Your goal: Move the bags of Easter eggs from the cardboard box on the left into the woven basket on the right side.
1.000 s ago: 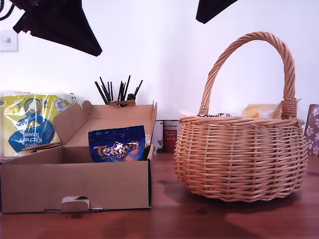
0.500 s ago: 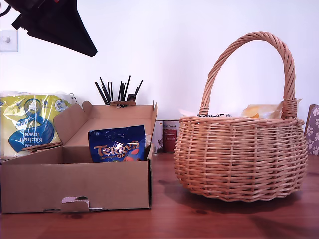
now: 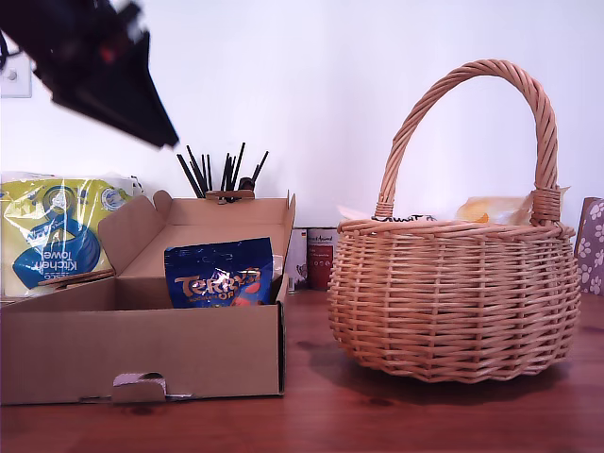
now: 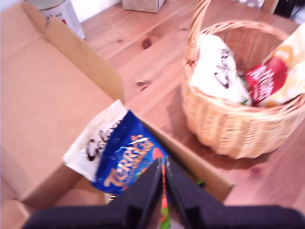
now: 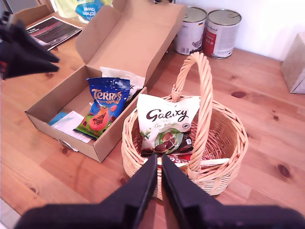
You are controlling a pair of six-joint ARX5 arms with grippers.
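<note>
The fingers of my first gripper [image 4: 163, 191] are pressed together, holding nothing, above the cardboard box [image 3: 142, 349]; those of my second gripper [image 5: 158, 179] are likewise closed and empty, over the woven basket [image 5: 224, 157]. The job looks well along: the basket holds a white pouch [image 5: 167, 126], a red one [image 4: 264, 81] and a yellow-orange one [image 4: 298, 62]. In the box remain the dark blue pouch [image 5: 102, 107] and another white pouch [image 4: 93, 143].

the dark arm [image 3: 94, 71] at the exterior view's upper left has dropped lower and now looks motion-blurred. the other dark arm, a second ago at the top edge above the woven basket [image 3: 453, 297], has gone from that view. the cardboard box [image 3: 142, 349] seems shifted slightly, perhaps only camera shake.
</note>
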